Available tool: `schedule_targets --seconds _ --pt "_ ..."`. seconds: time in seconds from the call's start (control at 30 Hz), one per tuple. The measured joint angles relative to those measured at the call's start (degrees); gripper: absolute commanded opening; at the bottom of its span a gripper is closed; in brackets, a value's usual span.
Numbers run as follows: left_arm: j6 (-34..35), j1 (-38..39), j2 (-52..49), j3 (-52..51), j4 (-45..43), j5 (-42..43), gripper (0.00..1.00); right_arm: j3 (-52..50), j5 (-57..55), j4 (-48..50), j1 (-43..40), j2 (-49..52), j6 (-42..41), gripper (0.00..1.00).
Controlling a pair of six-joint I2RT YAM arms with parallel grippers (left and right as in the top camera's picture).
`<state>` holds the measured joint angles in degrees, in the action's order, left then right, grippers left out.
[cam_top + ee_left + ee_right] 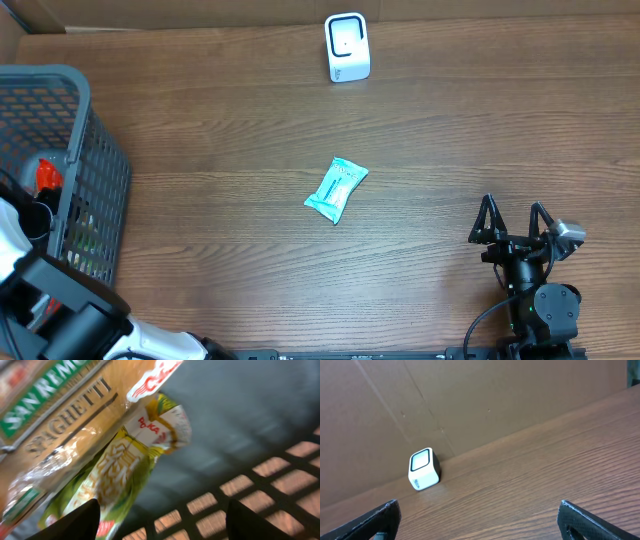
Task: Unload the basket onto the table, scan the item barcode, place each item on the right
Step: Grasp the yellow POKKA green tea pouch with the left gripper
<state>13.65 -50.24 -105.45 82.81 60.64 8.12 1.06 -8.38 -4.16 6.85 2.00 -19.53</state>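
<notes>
1. Overhead: shows a teal packet (336, 189) lying flat near the middle of the wooden table (220, 260), long axis running from 1 o'clock to 7 o'clock, touched by neither arm.
2. Places the white barcode scanner (347, 47) upright at 12 o'clock from the packet, well apart from it, near the table's far edge.
3. Finds a grey mesh basket (90, 170) at the 9 o'clock edge, with the left arm (50, 300) extending into it from 7 o'clock; cannot tell the jaws' state from here.
4. Puts the right gripper (513, 222) at 4 o'clock from the packet, well apart, fingers spread and pointing toward 12 o'clock, released.
5. Left wrist: looks into the basket, with the left gripper (162, 522) released and its dark fingers (75, 522) standing wide apart at 7 and 5 o'clock of the frame.
6. Shows a spaghetti pack (55, 420) filling the 10 o'clock corner and a green-and-yellow pouch (125, 467) tucked partly beneath it, lower end just beside the 7 o'clock finger; cannot tell whether touching.
7. Shows the basket's grid side wall from 3 to 6 o'clock.
8. Right wrist: shows the right gripper (480, 520) released, black fingers (375, 520) far apart in the 7 and 5 o'clock corners.
9. Sets the scanner (424, 469) at 9 o'clock of centre, upright on the table, just beside a brown cardboard wall (470, 400), window facing the camera.
</notes>
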Motion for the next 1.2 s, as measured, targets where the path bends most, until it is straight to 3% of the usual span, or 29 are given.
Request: schedule_targets --seconds 0.47,0.87,1.2 --pt "-0.1 0.0 -2.6 0.0 0.0 -5.9 0.72 0.0 0.0 0.0 0.0 0.0 0.0 1.0" --pt "-2.3 0.0 -3.3 0.0 -1.1 -13.4 0.8 0.0 0.0 0.0 0.0 0.0 0.0 1.0" --pt "-3.5 0.0 -5.1 -0.4 -2.2 -15.9 0.63 0.0 0.0 0.0 0.0 0.0 0.0 1.0"
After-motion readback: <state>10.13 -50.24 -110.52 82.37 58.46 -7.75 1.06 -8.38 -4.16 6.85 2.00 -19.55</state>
